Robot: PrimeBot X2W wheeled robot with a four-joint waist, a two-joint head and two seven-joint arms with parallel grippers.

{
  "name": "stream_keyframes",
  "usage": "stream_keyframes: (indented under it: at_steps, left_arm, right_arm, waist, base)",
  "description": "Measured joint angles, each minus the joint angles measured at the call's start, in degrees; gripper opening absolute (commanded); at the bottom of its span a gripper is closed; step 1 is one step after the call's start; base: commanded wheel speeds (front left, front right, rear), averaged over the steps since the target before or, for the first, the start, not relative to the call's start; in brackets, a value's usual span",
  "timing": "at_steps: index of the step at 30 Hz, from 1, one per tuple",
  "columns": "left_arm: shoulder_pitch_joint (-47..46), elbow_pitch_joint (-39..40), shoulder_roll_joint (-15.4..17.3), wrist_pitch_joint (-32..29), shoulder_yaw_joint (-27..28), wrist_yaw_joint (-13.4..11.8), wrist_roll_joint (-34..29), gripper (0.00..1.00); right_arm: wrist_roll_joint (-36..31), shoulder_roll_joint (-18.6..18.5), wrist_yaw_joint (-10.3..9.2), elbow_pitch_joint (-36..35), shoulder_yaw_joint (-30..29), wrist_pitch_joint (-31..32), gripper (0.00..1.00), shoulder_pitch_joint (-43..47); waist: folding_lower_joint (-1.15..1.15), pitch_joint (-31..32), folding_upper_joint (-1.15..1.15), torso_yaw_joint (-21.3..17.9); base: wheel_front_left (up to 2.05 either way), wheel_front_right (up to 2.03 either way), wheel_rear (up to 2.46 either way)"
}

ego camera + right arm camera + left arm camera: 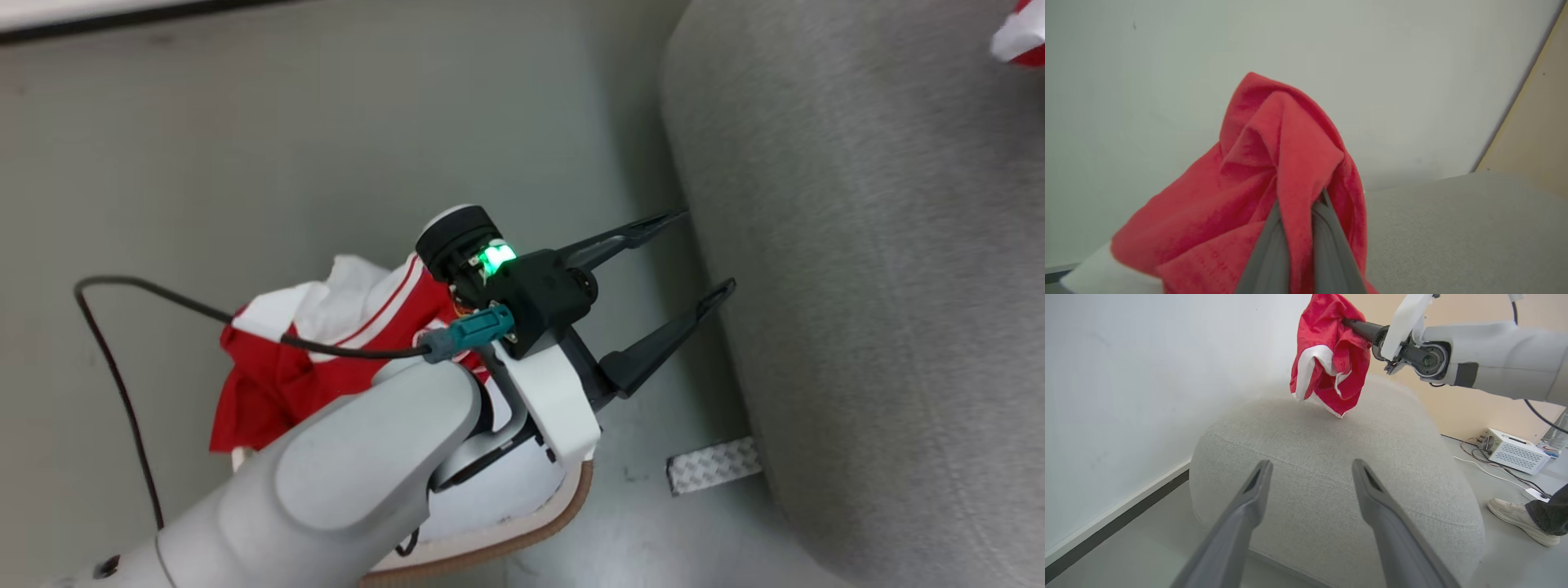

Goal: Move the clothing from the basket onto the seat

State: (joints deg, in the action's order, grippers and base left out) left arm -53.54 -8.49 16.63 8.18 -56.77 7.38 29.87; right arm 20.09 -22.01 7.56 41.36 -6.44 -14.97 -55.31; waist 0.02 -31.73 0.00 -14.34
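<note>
A white vented box with wires sits on the floor near a person's pale shoe.

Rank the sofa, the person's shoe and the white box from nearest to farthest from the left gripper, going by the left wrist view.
1. sofa: straight ahead of the left gripper, just past its fingertips.
2. shoe: on the floor, off to the right of the sofa.
3. white box: farther back on the floor at the right, by the beige wall.
</note>
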Motion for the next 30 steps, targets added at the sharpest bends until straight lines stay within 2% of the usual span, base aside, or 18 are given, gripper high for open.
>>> stream_keyframes:
  at_steps: [5,8,9,10,13,18,21,30]
  left_arm:
    - [-1.4,-0.42,-0.22,0.05,-1.43,0.0,-0.02,1.0]
    - [-1.78,-0.86,-0.13,0.53,-1.43,0.01,0.12,1.0]
    - [-1.77,-1.13,0.1,0.75,-1.4,0.02,0.13,1.0]
    - [-1.74,-1.47,0.42,1.03,-1.29,0.0,0.15,1.0]
    - [-0.96,-2.33,1.57,1.91,-1.02,-0.31,0.42,1.0]
    - [1.3,-3.2,2.81,3.6,0.4,-1.36,2.01,1.0]
    - [3.14,-4.01,3.61,4.59,1.35,-2.23,2.76,1.0]
    - [10.42,-6.28,4.39,6.65,6.53,-5.89,4.32,1.0]
  right_arm:
    - [-8.53,0.49,0.0,9.25,-6.75,0.01,0.0,-3.25]
    - [-13.65,2.02,0.0,11.01,-11.23,0.0,0.0,-3.31]
    - [-15.12,3.04,0.0,10.91,-12.22,0.0,0.38,-3.21]
    - [-16.33,4.35,0.0,10.46,-13.4,0.0,1.0,-3.07]
    - [-18.94,7.84,0.0,8.16,-16.03,0.0,1.0,-1.21]
    - [-20.8,11.65,0.0,1.29,-17.06,0.0,1.0,4.04]
    - [-21.06,13.27,0.0,-2.97,-16.08,0.0,1.0,8.62]
    - [-21.99,14.64,0.0,-15.52,-9.21,0.0,1.0,19.83]
  waist:
    - [0.0,-4.91,0.0,3.05]
    - [-0.01,-6.64,0.0,4.68]
    - [0.0,-7.01,0.0,5.05]
    - [0.0,-7.24,0.0,5.29]
    - [-0.01,-6.53,0.0,5.24]
    - [-0.02,-3.13,0.0,4.23]
    - [-0.02,-0.44,0.0,3.76]
    - [-0.03,9.44,0.0,3.73]
  base:
    - [0.0,0.0,0.0]
    - [0.0,0.0,0.0]
    - [0.0,0.0,0.0]
    - [0.0,0.0,0.0]
    - [0.0,0.0,0.0]
    - [0.0,0.0,0.0]
    - [0.0,0.0,0.0]
    - [0.0,0.0,0.0]
